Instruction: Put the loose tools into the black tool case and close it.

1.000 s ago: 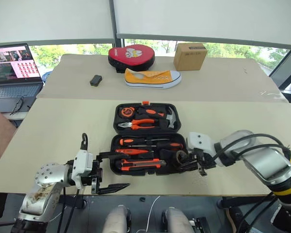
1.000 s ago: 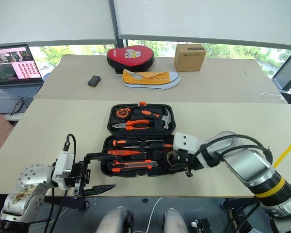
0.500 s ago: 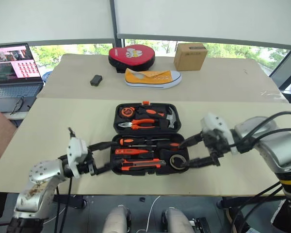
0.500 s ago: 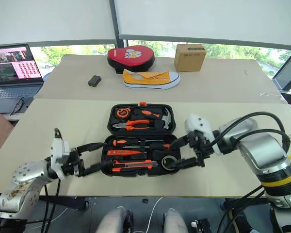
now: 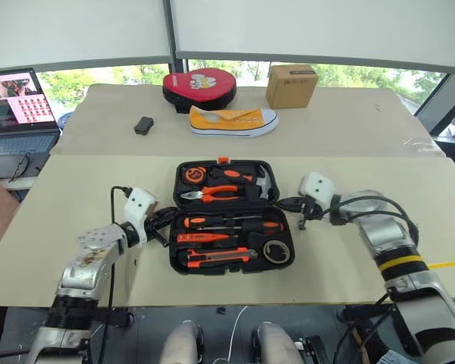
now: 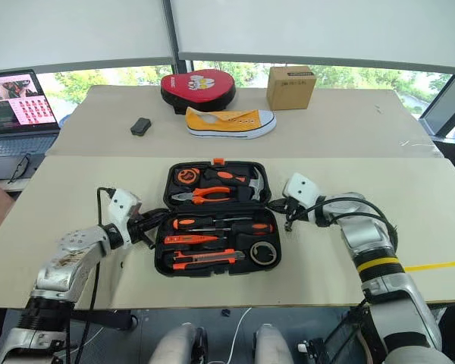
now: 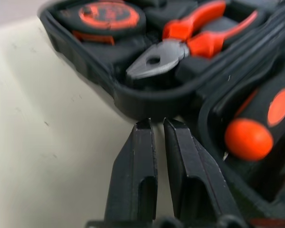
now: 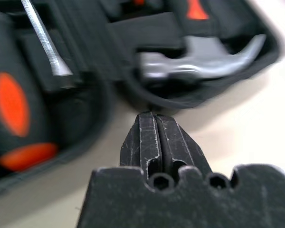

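The case (image 5: 231,218) lies open and flat near the front edge of the table (image 5: 91,189), its lid half toward the far side with the pliers (image 5: 216,192), hammer (image 5: 267,183) and tape measure (image 5: 195,174) in it. The near half already holds the screwdrivers (image 5: 227,222), the knife (image 5: 216,258) and the tape roll (image 5: 274,252), so we judge that only the closing is left.

Our left gripper (image 5: 167,218) sits at the case's left edge by the hinge line, its fingers (image 7: 137,166) nearly together with a thin gap and nothing between them. Our right gripper (image 5: 288,203) is just beside the right edge near the hammer, fingers (image 8: 156,137) pressed together and empty.

We expect the case to be stiff moulded plastic, smooth and a bit slippery, and weighted by the steel tools in the lid. The lid's side rims, one for each gripper, look the best places to lift from, pushing evenly so that nothing spills from its slot.
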Robot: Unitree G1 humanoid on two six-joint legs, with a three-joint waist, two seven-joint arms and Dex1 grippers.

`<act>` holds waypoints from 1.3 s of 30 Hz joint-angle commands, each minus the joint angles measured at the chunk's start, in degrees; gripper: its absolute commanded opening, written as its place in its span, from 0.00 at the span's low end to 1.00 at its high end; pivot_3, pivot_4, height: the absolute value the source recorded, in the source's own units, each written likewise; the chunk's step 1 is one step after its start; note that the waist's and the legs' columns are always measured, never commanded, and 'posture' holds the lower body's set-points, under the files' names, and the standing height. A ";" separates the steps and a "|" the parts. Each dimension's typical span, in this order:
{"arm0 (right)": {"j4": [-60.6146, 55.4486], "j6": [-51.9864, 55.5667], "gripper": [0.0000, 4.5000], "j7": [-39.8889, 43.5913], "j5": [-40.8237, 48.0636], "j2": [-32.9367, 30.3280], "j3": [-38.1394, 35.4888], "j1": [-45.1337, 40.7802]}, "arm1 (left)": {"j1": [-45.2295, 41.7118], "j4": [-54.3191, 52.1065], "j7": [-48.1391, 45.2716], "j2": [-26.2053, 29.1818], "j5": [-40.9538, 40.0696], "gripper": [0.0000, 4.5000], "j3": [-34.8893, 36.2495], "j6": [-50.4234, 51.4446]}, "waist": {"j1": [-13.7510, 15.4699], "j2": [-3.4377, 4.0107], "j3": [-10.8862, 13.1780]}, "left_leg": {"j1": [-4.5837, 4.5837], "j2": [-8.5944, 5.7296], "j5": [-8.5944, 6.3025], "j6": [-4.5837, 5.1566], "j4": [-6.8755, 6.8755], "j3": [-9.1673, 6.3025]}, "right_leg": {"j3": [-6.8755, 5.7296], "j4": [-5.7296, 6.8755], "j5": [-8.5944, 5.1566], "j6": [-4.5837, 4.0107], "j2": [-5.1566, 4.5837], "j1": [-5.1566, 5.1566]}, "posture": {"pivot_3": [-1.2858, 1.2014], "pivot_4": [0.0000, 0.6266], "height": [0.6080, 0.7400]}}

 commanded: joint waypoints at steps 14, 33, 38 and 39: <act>-28.26 19.34 0.00 -1.79 8.13 -5.81 -11.46 15.63 | 0.34 -4.06 -7.15 4.54 -3.24 0.21 3.72 4.01 | 0.72 -0.02 0.02 | 0.00 0.00 -0.07 0.06 -0.02 -0.11 | 0.00 -0.07 0.00 0.00 0.00 0.00 | 0.52 0.24 1.00; -22.53 79.27 0.96 -19.53 19.96 -2.83 -11.45 -12.11 | -28.88 5.96 0.98 9.07 -6.55 1.00 -4.51 46.76 | 0.42 -0.10 0.08 | -0.17 -0.11 -0.05 0.06 0.03 -0.21 | 0.02 0.03 -0.01 0.00 0.08 -0.15 | 0.52 0.24 1.00; -18.18 79.44 0.96 -22.53 18.90 -1.52 -10.20 -15.22 | -32.89 9.58 1.13 8.06 -4.56 1.00 -7.91 48.22 | 0.32 -0.10 0.09 | -1.21 -0.07 0.20 -0.31 0.50 -0.16 | 0.00 0.36 0.01 0.04 0.16 -1.10 | 0.52 0.24 1.00; -17.68 79.44 0.96 -22.79 18.80 -1.46 -9.75 -15.58 | -33.29 10.21 1.05 7.85 -4.18 1.00 -8.21 47.82 | 0.31 -0.10 0.09 | -1.23 -0.07 0.19 -0.30 0.51 -0.08 | -0.01 0.35 0.01 0.04 0.15 -1.10 | 0.52 0.24 1.00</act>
